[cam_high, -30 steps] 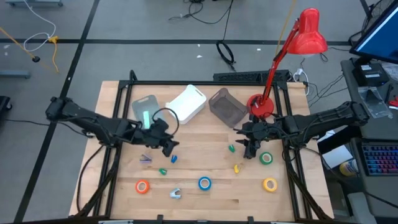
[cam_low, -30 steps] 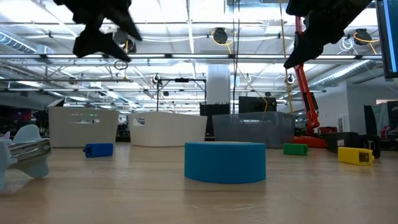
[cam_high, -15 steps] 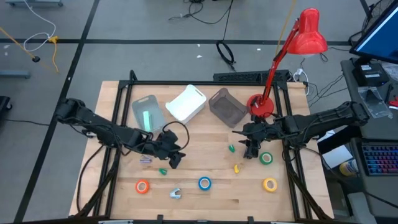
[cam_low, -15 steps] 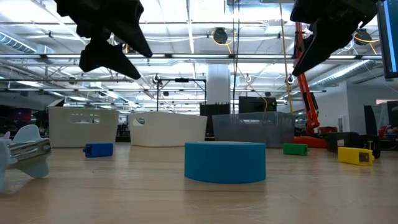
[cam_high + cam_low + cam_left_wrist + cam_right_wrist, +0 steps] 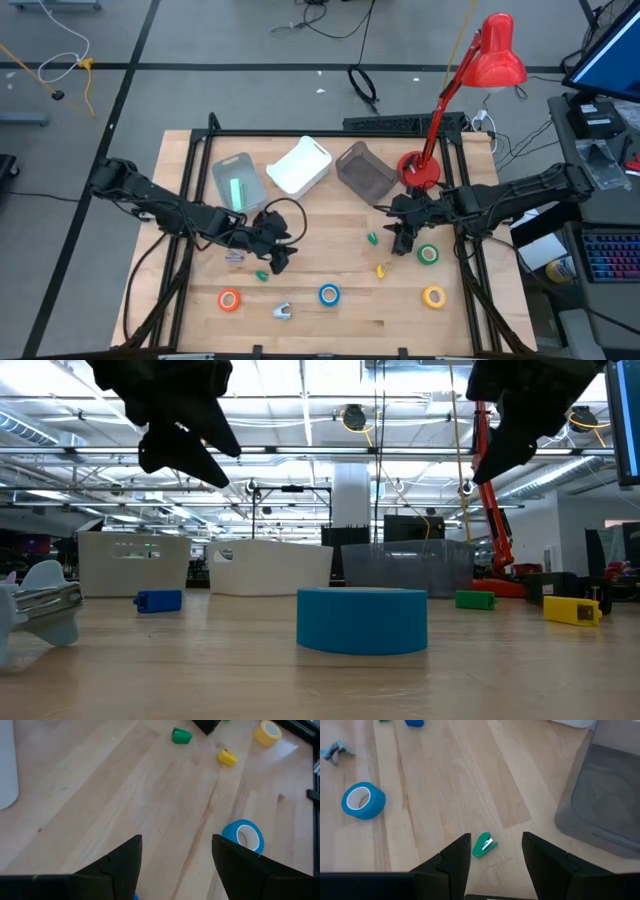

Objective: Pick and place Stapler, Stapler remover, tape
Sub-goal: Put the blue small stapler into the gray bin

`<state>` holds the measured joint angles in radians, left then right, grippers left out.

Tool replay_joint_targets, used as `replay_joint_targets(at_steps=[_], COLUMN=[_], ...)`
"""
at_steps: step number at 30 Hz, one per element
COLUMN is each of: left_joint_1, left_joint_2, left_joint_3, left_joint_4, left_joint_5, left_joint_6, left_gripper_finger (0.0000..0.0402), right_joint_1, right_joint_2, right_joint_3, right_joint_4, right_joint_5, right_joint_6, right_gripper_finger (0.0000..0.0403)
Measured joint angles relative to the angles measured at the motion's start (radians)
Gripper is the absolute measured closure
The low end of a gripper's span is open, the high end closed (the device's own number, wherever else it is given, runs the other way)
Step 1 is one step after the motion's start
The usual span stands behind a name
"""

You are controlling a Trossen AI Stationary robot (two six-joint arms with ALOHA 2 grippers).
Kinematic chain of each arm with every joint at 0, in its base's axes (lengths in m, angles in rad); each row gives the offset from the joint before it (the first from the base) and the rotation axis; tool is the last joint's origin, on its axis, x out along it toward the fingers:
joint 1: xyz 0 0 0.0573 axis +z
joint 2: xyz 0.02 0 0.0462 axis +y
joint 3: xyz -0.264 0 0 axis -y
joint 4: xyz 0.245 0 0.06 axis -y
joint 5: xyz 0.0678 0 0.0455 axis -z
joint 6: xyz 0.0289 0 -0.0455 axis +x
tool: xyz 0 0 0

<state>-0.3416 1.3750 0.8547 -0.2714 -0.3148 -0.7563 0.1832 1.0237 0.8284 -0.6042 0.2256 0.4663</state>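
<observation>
My left gripper (image 5: 275, 255) (image 5: 176, 840) hangs open above the table's middle left, over a small blue stapler (image 5: 158, 600) that the high view hides beneath it. My right gripper (image 5: 400, 240) (image 5: 496, 836) hangs open above a small green stapler (image 5: 484, 845) (image 5: 372, 239). A yellow stapler (image 5: 381, 269) and another green stapler (image 5: 262, 274) lie flat on the wood. The grey-blue stapler remover (image 5: 282, 311) lies near the front edge. Tape rolls lie flat: orange (image 5: 229, 299), blue (image 5: 328, 294), yellow (image 5: 433, 296), green (image 5: 428, 254).
Three bins stand at the back: a clear one (image 5: 235, 182), a white one (image 5: 300, 166) and a grey one (image 5: 365, 172). A red desk lamp (image 5: 420, 170) stands at the back right. A small purple item (image 5: 234, 257) lies beside my left gripper. Bare wood lies between the arms.
My left gripper has gone down and toward the table's near edge, rolling as it went, and now covers the blue stapler in the high view; it has kept still for the last half second. My right gripper has rolled a little in place. Both stay open.
</observation>
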Motion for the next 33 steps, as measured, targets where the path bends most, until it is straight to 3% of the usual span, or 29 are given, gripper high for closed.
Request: replay_joint_targets(at_steps=[5,11,14,23,33], left_joint_1=[0.000,0.000,0.000,0.057,0.059], left_joint_2=[0.000,0.000,0.000,0.000,0.011], left_joint_3=[0.000,0.000,0.000,0.000,0.000], left_joint_4=[-0.008,-0.088,-0.152,-0.250,-0.247], left_joint_5=[0.010,0.132,0.138,0.146,0.192], left_joint_6=[-0.005,0.026,0.018,-0.302,-0.377], left_gripper_finger=[0.0163,0.0163,0.0163,0.0163,0.0163], right_joint_1=[0.000,0.000,0.000,0.000,0.000], right_joint_2=[0.000,0.000,0.000,0.000,0.000], right_joint_3=[0.000,0.000,0.000,0.000,0.000], right_joint_4=[0.000,0.000,0.000,0.001,0.001], right_joint_5=[0.000,0.000,0.000,0.004,0.004], right_joint_6=[0.001,0.012,0.020,0.020,0.020], right_gripper_finger=[0.0234,0.0234,0.0234,0.0234,0.0234])
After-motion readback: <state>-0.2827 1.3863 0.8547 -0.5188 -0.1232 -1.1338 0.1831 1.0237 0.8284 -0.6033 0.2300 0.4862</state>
